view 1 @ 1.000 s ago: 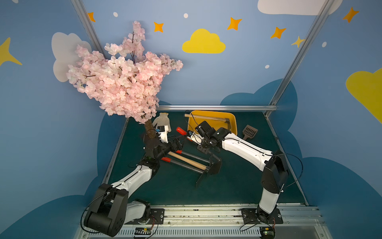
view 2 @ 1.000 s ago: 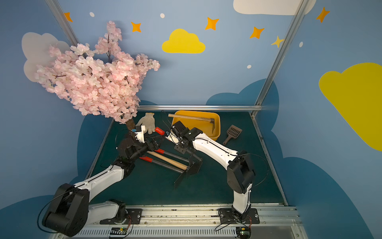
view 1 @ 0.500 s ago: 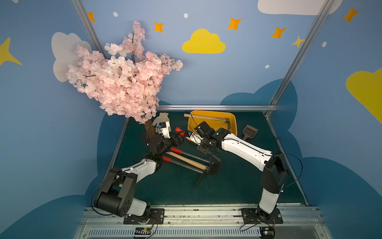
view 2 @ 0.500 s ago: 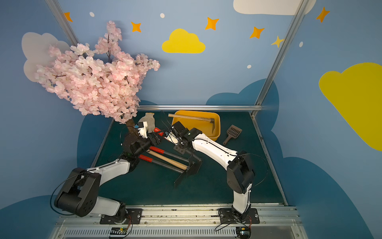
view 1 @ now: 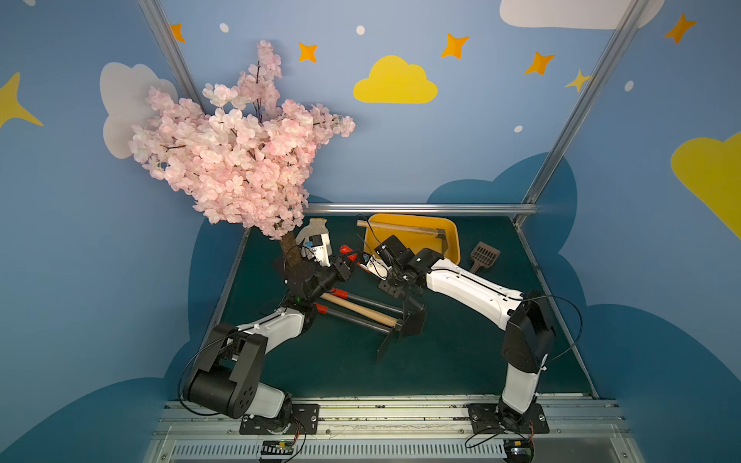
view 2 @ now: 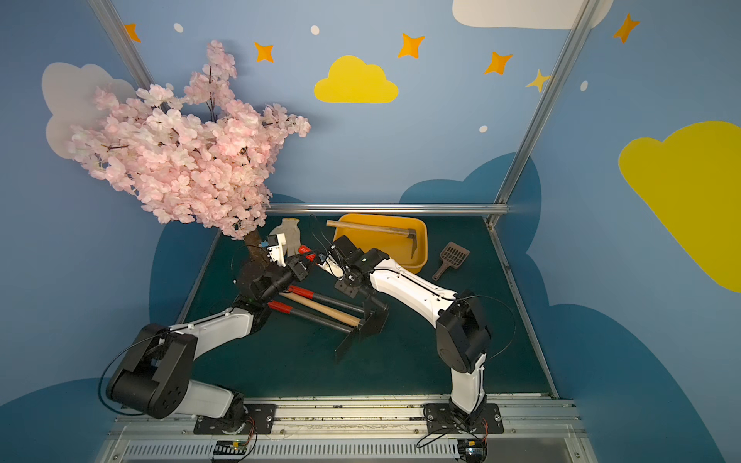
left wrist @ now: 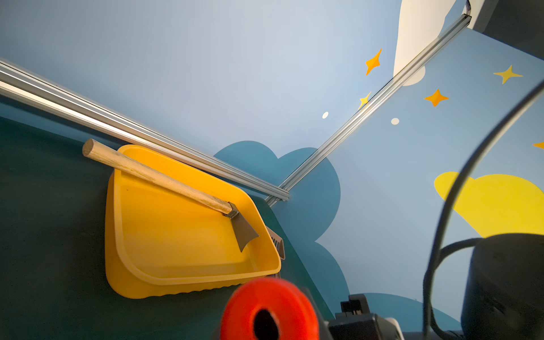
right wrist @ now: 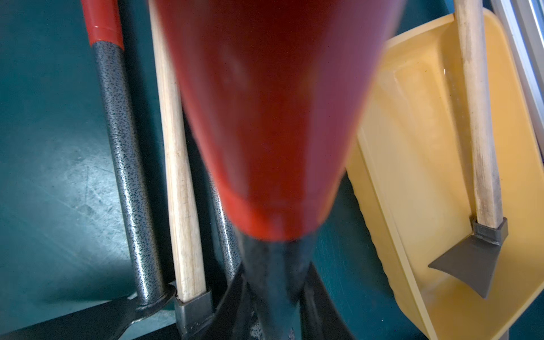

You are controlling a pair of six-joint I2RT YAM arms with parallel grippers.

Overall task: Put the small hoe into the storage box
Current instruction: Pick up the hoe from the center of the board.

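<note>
A staged robotics lab cell: painted sky wall panels [view 1: 441,160], aluminium frame [view 1: 421,209], artificial blossom tree [view 1: 240,160], green mat [view 1: 461,352].

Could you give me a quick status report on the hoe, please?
Right gripper shut on red-handled hoe. Left gripper at its grip end, closure unclear. Storage box holds one wooden hoe, room beside it. Three hoes lie below.

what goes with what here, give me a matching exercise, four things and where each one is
Things:
1 storage box
2 glove
3 brown scoop
4 red-grip hoe

Places:
a beside the tree trunk
b red end raised above the mat
c flat on the mat, on the box's far side from the tree
d holds a wooden-handled hoe

Pairs: 1-d, 2-a, 3-c, 4-b
</note>
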